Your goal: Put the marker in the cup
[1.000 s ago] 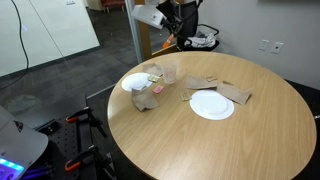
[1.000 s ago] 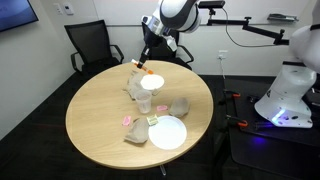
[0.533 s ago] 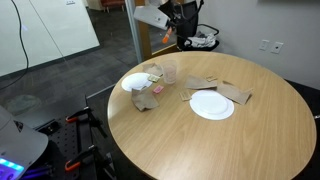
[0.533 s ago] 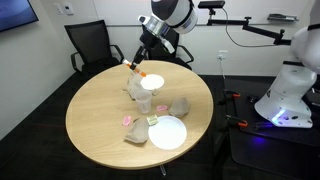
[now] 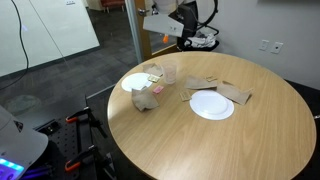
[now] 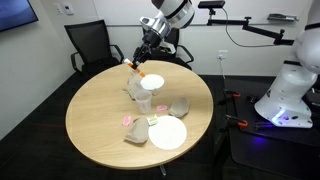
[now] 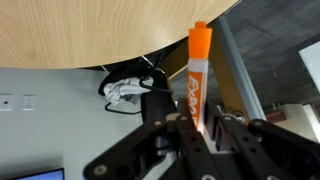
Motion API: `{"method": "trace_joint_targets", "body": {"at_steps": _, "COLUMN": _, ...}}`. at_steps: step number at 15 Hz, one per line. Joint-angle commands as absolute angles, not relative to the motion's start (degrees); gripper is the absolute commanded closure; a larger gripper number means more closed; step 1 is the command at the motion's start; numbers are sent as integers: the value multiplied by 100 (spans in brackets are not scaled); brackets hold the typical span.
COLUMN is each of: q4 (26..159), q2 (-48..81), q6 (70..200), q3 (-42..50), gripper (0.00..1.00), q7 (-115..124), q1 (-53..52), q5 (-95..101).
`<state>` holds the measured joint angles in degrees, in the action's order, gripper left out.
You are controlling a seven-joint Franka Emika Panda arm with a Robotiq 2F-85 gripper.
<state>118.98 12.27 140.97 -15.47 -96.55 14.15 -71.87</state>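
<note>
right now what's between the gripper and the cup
In an exterior view, a white plate and crumpled brown paper lie between the gripper, shut on the marker, and the cup.

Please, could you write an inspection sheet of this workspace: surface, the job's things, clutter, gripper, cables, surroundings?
Surface: round wooden table, in use.
Job's things: orange marker held in the air, not in the cup; clear cup upright on the table.
Clutter: two white plates; brown paper scraps around them.
Gripper: gripper shut on the marker, apart from the cup.
Cables: black cables off the table.
Surroundings: black chair; white robot beside the table.
</note>
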Motion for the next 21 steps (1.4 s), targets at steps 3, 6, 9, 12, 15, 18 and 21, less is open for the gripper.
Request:
{"method": "trace_joint_targets", "body": {"at_steps": 3, "q4": 11860, "q2": 1553, "q6": 12715, "q3": -552, "gripper": 95, "q7": -11262, "q1": 1045, "q5": -7732}}
{"method": "trace_joint_targets", "body": {"at_steps": 6, "q4": 11874, "q2": 1658, "q6": 12605, "q3": -344, "gripper": 95, "q7": -11707, "q1": 852, "q5": -7947}}
{"method": "trace_joint_targets", "body": {"at_steps": 9, "q4": 11898, "q2": 1703, "q6": 12651, "q3": -191, "gripper": 80, "q7": -11611, "q1": 687, "q5": -7875}}
{"method": "trace_joint_targets", "body": {"at_steps": 12, "q4": 11894, "q2": 1712, "q6": 12657, "q3": -184, "gripper": 95, "q7": -11614, "q1": 588, "q5": -7871}}
{"method": "trace_joint_targets", "body": {"at_steps": 15, "q4": 11826, "q2": 1824, "q6": 12540, "q3": -125, "gripper": 95, "q7": -12119, "q1": 617, "q5": -8088}}
{"method": "trace_joint_targets", "body": {"at_steps": 18, "q4": 11809, "q2": 1920, "q6": 12307, "q3": -101, "gripper": 95, "q7": -12768, "q1": 669, "q5": -8500}}
{"method": "trace_joint_targets", "body": {"at_steps": 21, "q4": 11803, "q2": 2044, "q6": 11920, "q3": -30, "gripper": 95, "q7": -13391, "q1": 679, "q5": -8978}}
